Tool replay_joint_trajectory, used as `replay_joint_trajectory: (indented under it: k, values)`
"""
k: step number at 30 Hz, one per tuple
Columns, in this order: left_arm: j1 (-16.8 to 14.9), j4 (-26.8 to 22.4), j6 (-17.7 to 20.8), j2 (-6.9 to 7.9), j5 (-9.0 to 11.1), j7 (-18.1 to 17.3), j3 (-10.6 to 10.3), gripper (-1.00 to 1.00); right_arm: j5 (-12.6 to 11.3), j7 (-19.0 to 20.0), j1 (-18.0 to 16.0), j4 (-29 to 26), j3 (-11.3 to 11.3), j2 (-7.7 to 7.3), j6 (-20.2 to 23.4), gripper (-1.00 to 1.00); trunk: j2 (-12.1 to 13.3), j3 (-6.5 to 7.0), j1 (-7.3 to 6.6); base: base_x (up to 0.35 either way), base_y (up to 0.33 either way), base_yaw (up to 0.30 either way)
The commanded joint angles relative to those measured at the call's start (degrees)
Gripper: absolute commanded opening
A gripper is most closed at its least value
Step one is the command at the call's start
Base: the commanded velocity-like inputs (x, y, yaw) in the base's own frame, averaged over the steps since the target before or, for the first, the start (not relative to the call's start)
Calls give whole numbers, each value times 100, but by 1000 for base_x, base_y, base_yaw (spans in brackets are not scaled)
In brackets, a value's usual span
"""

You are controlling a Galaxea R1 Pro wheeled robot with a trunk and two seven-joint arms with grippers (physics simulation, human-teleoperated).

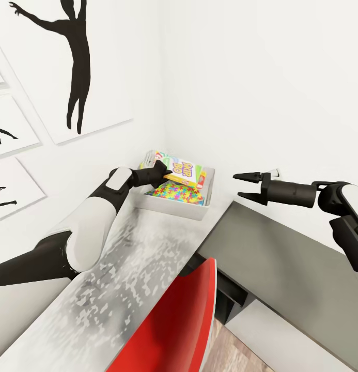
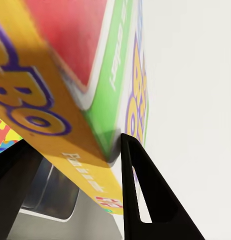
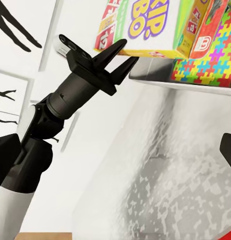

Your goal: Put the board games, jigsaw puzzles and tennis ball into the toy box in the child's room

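Observation:
The pale grey toy box [image 1: 173,209] sits in the table's far corner against the walls. Inside it lies a jigsaw puzzle [image 1: 176,195], with a yellow Skip-Bo game box [image 1: 186,170] tilted above it. A red-orange game box [image 1: 201,180] stands at the box's right side and another game box [image 1: 153,155] at its back. My left gripper [image 1: 166,172] is open at the toy box's left rim, its fingers [image 2: 140,190] astride the yellow game box's corner [image 2: 70,125]. My right gripper [image 1: 239,186] hovers open and empty to the right of the toy box. The tennis ball is hidden or out of view.
A red chair [image 1: 184,320] stands close in front, its back against the light grey tabletop [image 1: 111,279]. The dark grey corner section [image 1: 282,248] lies under my right arm. Black silhouette pictures [image 1: 70,67] hang on the left wall, with wood floor [image 1: 235,356] below.

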Motion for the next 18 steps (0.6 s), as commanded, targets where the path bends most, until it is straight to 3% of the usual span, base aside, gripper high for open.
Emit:
replay_joint_trajectory:
  k: [1, 13, 14, 18]
  values:
    - [-5, -2, 30, -5, -32, -18, 46, -100, -57, -56, -6, -3, 7, -4, -1, 100, -6, -7, 1, 0, 0, 0]
    - [-5, 6, -133, -5, -32, -18, 49, -100, -44, -58, -6, -8, 7, 4, -1, 100, -6, -7, 1, 0, 0, 0]
    - [-5, 7, -135, -5, -32, -18, 49, 100, -44, -57, -6, -8, 7, 4, -1, 100, -6, -7, 1, 0, 0, 0]
    - [-5, 7, -137, -5, -32, -18, 43, 100, -44, -57, -6, -10, 7, -2, -1, 100, -6, -7, 1, 0, 0, 0]
